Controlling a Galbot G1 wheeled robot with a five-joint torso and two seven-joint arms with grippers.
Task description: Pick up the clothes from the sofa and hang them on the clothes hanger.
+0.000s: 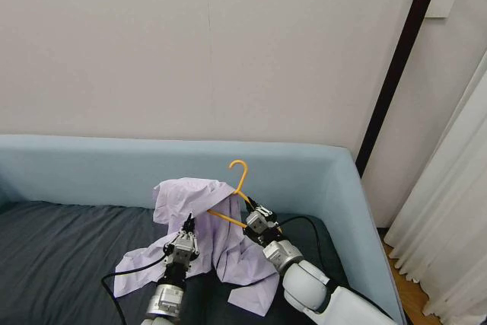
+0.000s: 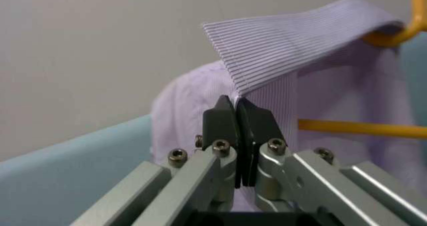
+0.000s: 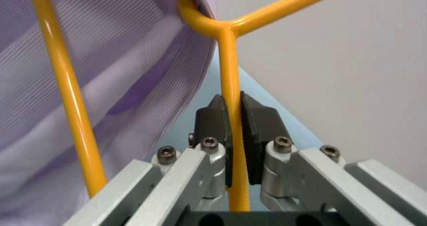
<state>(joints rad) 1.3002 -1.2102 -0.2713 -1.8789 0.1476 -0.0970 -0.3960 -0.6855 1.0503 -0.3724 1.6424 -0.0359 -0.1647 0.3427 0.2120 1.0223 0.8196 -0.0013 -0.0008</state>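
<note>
Lilac striped cotton is up off the cushions: the shirt [image 1: 194,199] hangs over one shoulder of the yellow hanger [image 1: 239,180], held above the dark seat of the pale blue sofa [image 1: 91,169]. The right end effector [image 1: 257,218], at 5 o'clock from the hook, is clamped tight, jaws closed around one of the hanger's yellow bars. The left end effector [image 1: 185,243], down at 7 o'clock from the hook, has its pads pressed together on the shirt's front edge just under the collar. So where are we? The pickup looks done, and the hanger's 9 o'clock arm is inside the garment with the collar lying over it. The 3 o'clock arm looks bare, though. Plenty of cloth trails toward 6 o'clock, and one sleeve lies spread on the seat. My read is roughly halfway, since the second shoulder needs threading and the shirt needs squaring up. A dark post [image 1: 396,66] stands at 2 o'clock by the wall, and I can't tell whether it belongs to a hanging rail.
</note>
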